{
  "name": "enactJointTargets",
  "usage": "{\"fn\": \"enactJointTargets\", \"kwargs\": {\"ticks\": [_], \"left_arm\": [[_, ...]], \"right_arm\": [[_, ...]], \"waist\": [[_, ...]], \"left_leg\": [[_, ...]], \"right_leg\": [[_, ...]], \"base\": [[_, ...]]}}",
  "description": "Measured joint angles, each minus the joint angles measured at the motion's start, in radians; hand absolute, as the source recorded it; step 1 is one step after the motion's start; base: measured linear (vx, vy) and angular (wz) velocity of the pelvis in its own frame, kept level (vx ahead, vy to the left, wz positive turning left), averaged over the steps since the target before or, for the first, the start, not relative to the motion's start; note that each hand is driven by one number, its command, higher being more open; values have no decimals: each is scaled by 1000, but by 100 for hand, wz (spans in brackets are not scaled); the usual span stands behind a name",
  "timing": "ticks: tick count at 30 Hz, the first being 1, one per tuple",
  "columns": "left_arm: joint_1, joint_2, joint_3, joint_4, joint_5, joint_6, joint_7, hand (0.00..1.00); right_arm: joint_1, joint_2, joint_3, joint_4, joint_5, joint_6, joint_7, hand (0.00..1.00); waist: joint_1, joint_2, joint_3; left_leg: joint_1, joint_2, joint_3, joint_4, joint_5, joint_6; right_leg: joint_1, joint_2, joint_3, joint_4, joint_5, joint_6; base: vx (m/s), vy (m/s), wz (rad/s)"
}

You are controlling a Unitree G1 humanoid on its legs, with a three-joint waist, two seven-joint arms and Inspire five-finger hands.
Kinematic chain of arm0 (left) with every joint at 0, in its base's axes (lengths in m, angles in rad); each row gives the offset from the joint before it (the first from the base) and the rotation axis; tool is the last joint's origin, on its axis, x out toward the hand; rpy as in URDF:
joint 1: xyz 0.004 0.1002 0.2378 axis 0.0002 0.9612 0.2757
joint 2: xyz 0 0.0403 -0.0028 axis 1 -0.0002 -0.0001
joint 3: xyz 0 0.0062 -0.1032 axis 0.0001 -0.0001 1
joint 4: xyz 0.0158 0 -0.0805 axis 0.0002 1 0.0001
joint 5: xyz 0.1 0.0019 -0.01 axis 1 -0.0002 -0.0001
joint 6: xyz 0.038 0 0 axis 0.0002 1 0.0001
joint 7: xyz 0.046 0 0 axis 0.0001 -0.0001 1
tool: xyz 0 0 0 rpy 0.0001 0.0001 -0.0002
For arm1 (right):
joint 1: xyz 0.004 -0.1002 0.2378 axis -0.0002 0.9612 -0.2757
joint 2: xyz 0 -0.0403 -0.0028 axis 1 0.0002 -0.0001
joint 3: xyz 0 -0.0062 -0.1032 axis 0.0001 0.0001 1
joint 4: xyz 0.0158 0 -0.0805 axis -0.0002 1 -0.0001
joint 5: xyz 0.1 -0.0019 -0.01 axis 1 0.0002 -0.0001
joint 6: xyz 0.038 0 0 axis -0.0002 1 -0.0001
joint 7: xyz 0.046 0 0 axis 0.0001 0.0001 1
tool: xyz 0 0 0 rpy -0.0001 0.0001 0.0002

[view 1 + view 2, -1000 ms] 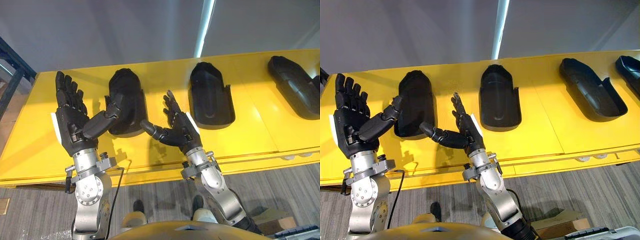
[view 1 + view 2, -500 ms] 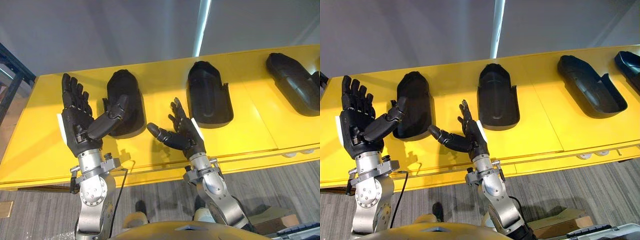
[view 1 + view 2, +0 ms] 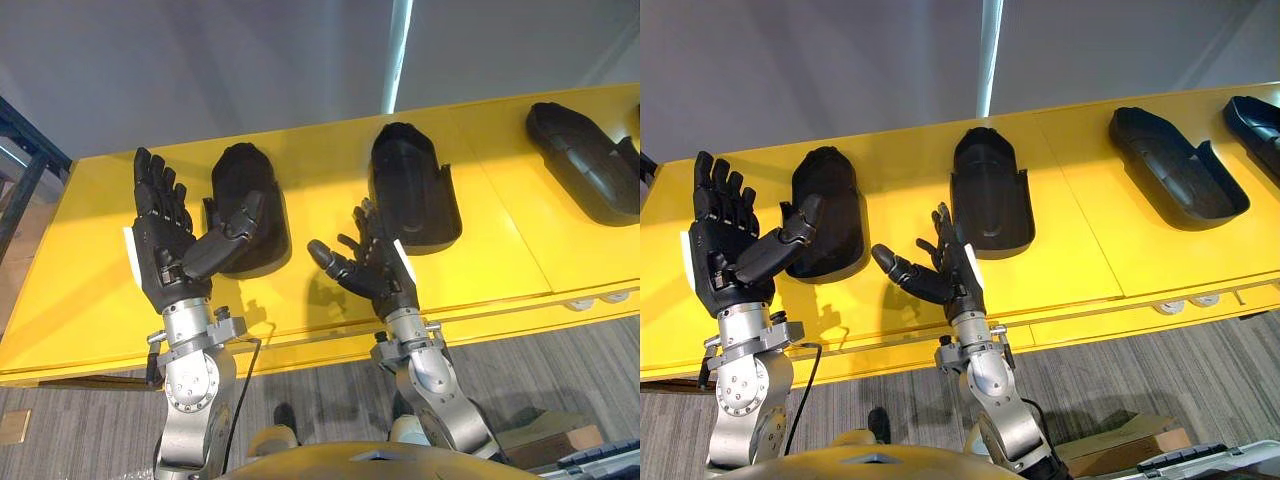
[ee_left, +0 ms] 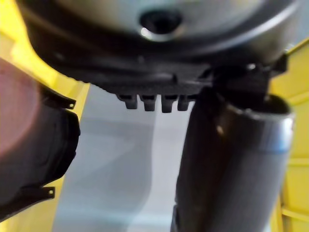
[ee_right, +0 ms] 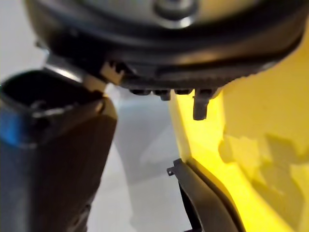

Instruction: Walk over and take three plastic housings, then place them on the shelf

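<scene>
Black plastic housings [image 3: 245, 205] are lying in a row on the yellow table [image 3: 500, 230]. The left hand [image 3: 165, 255] and right hand [image 3: 378, 268] are hovering over the table's near edge, fingers spread wide, holding nothing. Nothing is picked up yet, so all the taking and shelf work is waiting.

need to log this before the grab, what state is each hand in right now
Left hand: open, fingers straight, holding nothing, beside the leftmost housing.
Right hand: open, fingers relaxed, holding nothing.
</scene>
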State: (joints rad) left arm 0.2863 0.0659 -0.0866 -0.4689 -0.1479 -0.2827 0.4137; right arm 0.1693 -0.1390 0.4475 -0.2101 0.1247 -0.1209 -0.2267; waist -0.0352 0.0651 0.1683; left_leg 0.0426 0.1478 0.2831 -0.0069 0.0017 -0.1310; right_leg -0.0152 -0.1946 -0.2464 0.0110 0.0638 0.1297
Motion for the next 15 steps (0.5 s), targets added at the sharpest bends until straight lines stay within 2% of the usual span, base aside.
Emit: {"fn": "enactJointTargets", "kwargs": {"ticks": [5, 10, 15], "left_arm": [[27, 1, -29, 0, -6, 3, -22, 100], [39, 10, -50, 1, -133, 4, -133, 100], [43, 27, -61, 1, -166, 4, -210, 100]], "right_arm": [[11, 0, -5, -3, -1, 0, -8, 100], [11, 0, -7, -3, -2, 0, -16, 100], [12, 0, -8, -3, -2, 0, -16, 100]], "waist": [[-2, 8, -5], [-2, 10, -7], [-4, 12, -8]], "left_leg": [[0, 0, 1, 0, 0, 0], [0, 0, 2, 0, 1, 1], [0, 0, 4, 0, 1, 1]], "right_leg": [[0, 0, 1, 0, 0, 0], [0, 0, 2, 1, 0, 0], [-2, -1, 3, 1, 0, 0]], "base": [[0, 0, 0], [0, 0, 0], [0, 0, 0]]}}
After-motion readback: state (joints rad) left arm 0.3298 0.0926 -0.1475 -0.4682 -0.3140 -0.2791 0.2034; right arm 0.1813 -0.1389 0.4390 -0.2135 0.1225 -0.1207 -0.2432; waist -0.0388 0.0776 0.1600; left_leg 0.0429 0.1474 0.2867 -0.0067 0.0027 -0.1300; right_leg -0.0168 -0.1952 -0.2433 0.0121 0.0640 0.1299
